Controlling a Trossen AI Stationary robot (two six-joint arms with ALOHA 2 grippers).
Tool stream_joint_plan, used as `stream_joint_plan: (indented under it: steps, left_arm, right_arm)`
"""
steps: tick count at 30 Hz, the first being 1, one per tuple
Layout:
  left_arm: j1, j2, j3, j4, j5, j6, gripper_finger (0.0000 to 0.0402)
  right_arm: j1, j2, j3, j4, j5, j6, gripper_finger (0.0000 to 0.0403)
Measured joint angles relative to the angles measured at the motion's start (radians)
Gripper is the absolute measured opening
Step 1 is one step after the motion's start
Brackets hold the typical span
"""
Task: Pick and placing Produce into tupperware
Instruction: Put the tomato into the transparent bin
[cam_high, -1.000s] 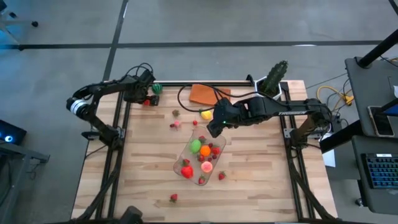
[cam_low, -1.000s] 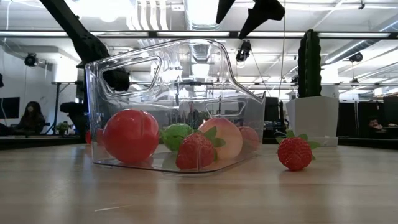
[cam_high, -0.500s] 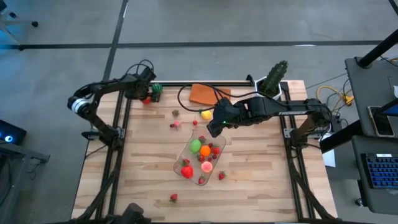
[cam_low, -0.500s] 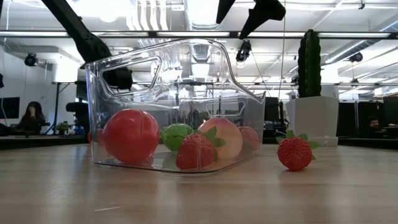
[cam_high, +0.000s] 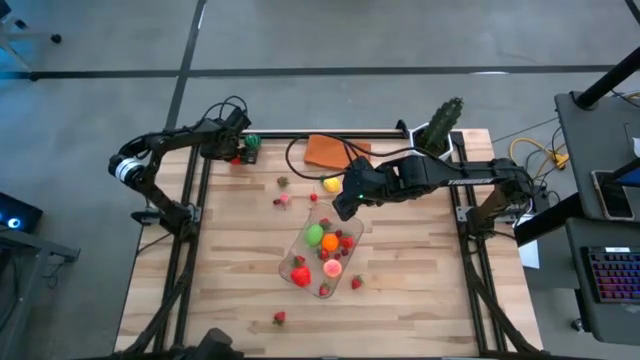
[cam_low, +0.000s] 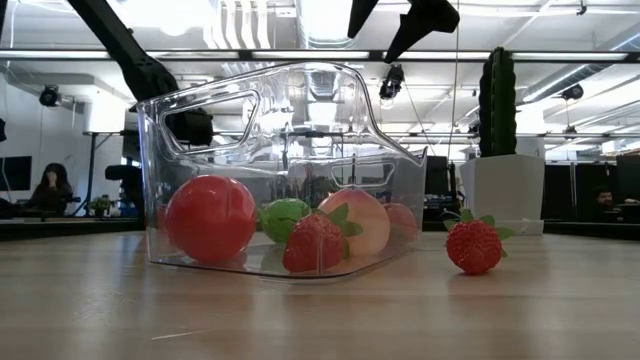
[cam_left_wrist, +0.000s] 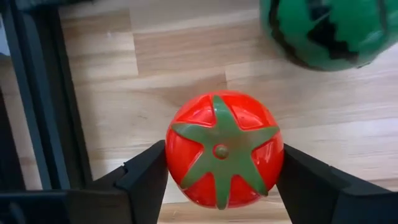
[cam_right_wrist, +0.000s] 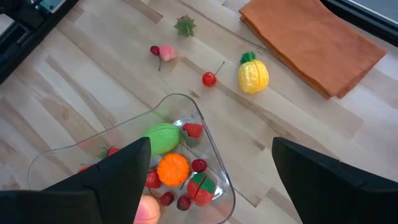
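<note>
Gripping red tomato (cam_left_wrist: 224, 151) in left end effector (cam_high: 236, 154), far-left desk (cam_high: 220, 280) corner; tupperware (cam_high: 322, 252) well apart toward centre. Right end effector (cam_high: 344, 203) spread apart above tupperware.

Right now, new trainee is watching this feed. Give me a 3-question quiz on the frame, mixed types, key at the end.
1. True or false: the left gripper is shut on the tomato.
2. Multiple choice: the right gripper is
A. resting on the orange cloth
B. open above the far end of the tupperware
C. holding the toy pineapple
3. Fill in: in the left wrist view, the green striped fruit beside the tomato is a toy ____.

Key
1. True: both fingers press the tomato's sides, at the table's far left corner.
2. B: fingers wide apart, nothing between them.
3. Watermelon.
</note>
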Motion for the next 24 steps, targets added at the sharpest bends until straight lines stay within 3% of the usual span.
stream_joint_plan:
  steps: [5, 8, 11, 17, 21, 24]
  left_arm:
    - [-0.047, -0.071, -0.001, -0.045, 0.017, 0.001, 0.0246]
    - [-0.134, -0.178, -0.006, -0.057, 0.117, 0.026, 0.0238]
    - [-0.315, -0.337, -0.012, -0.037, 0.205, 0.049, 0.0233]
    - [-0.799, -0.581, -0.013, 0.133, 0.226, 0.043, 0.0242]
    - [-1.022, -0.599, -0.016, 0.296, 0.146, -0.056, 0.0249]
    - [-1.120, -0.527, -0.007, 0.319, 0.089, -0.104, 0.0249]
  right_arm:
    - [0.000, 0.000, 0.000, 0.000, 0.000, -0.001, 0.0327]
    - [-0.001, 0.000, 0.000, -0.001, 0.012, -0.011, 0.0327]
    - [-0.003, -0.006, 0.000, -0.004, 0.037, -0.018, 0.0327]
    - [-0.011, -0.034, 0.000, -0.018, 0.061, -0.044, 0.0327]
    - [-0.014, -0.054, 0.000, -0.035, 0.062, -0.065, 0.0327]
    - [-0.020, -0.083, 0.000, -0.061, 0.088, -0.069, 0.0327]
